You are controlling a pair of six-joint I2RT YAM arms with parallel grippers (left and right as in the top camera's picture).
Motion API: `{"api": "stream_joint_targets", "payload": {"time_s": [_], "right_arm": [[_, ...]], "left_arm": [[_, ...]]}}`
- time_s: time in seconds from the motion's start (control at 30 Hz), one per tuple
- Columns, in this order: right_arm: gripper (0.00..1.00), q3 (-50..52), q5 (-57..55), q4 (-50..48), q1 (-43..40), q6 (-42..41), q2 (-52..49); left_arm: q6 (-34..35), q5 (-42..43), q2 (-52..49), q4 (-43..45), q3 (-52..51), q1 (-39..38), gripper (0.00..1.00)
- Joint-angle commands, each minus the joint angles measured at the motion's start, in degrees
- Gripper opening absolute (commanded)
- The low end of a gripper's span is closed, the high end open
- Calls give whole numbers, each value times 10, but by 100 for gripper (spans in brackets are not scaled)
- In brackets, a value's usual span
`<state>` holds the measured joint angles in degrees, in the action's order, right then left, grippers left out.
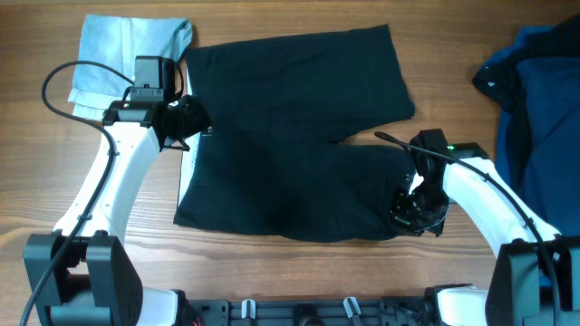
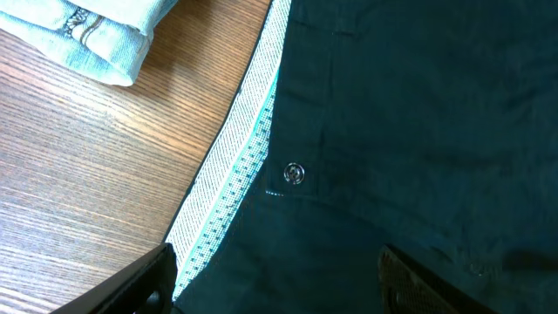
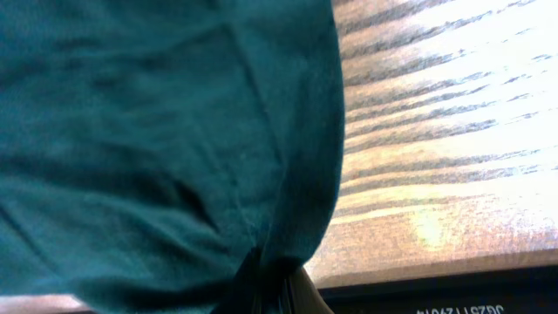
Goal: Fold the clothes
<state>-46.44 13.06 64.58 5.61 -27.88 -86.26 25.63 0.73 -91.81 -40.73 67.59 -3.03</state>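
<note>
Overhead: the black shorts (image 1: 290, 136) lie spread flat in the middle of the table (image 1: 435, 54); a folded pale blue garment (image 1: 127, 50) sits at their far left corner, a navy garment (image 1: 535, 91) well to the right; the left gripper (image 1: 186, 122) hangs over the waist edge, the right gripper (image 1: 412, 204) at a leg hem.

Left wrist: the left gripper (image 2: 277, 262) has its fingers spread wide above the white strip (image 2: 235, 166) and a snap (image 2: 295, 173), holding nothing.

Right wrist: the right gripper (image 3: 270, 292) is pinched closed on bunched shorts cloth.
</note>
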Motion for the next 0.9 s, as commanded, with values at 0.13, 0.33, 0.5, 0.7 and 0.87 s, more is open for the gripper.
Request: {"api": "stream_joint_targets", "payload": {"time_s": [0.13,0.33,0.5,0.7,0.87], "right_arm": [[31,0,60,51,2,-2,9],[52,-204,-26,150,2,28,45],[4,-232,-65,-15,2,67,28],[5,-187,-66,-144,2,69,-81],[4,-149,1,-164,8,112,-172]], "left_arm": [[3,-3,2,0,4,-1,74],[3,-4,2,0,4,-1,74],[3,-6,2,-6,4,-1,74],[1,-8,2,-6,4,-1,75],[1,-8,2,-7,4,-1,75]]}}
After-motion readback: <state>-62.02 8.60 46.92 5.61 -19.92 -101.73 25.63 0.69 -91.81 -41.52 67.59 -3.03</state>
